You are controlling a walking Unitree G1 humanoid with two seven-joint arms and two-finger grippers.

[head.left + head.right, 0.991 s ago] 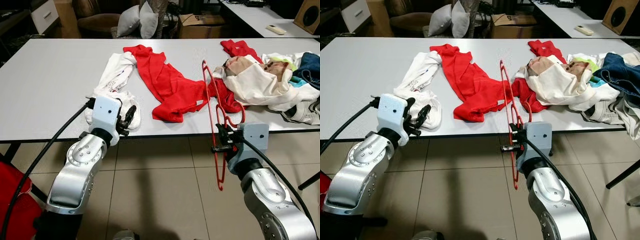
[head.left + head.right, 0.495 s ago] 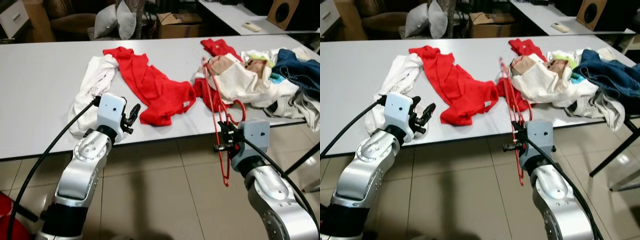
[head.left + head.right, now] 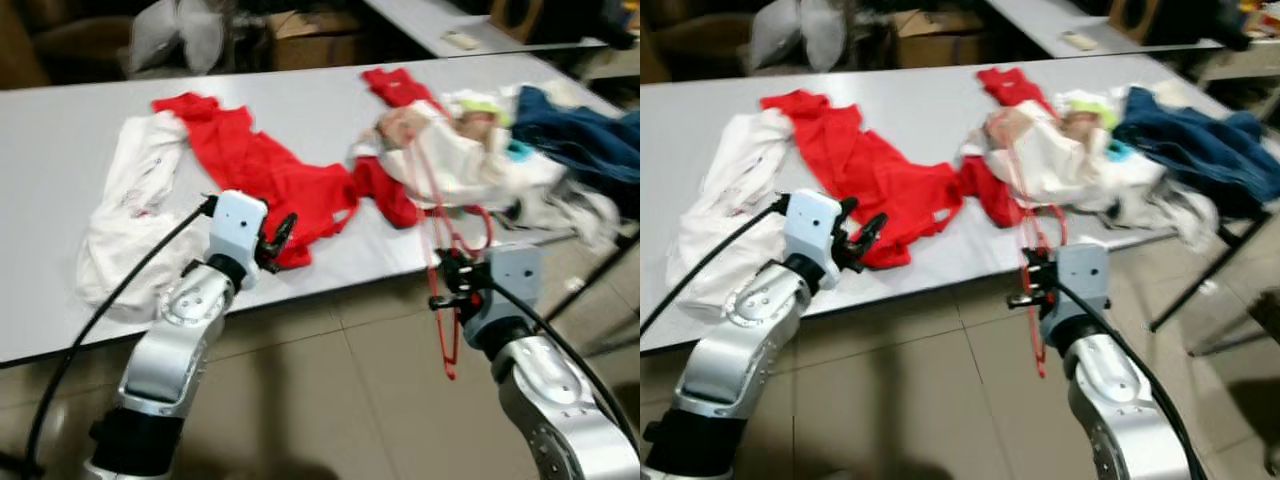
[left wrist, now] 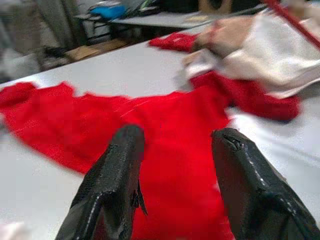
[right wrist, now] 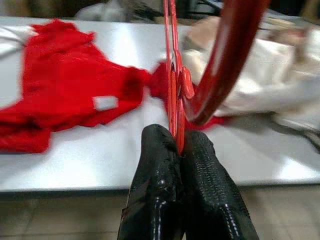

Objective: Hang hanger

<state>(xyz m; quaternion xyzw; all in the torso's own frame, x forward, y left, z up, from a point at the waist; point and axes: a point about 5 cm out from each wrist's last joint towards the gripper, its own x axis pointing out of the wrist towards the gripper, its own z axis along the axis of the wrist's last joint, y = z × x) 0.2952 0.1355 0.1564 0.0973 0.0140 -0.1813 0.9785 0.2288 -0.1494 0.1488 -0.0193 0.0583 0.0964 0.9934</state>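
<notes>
Your right gripper [image 3: 447, 284] is raised at the table's [image 3: 60, 130] near edge with its fingers pinched tight on the red hanger [image 3: 443, 250], which stands upright in front of the table, its hook curling just above the wrist. Your left gripper [image 3: 283, 234] is held forward over the red shirt [image 3: 262, 168] on the table, fingers spread wide and holding nothing

text: none legible | labels: none legible | brands/numbers/signs: none legible | frames blurred
</notes>
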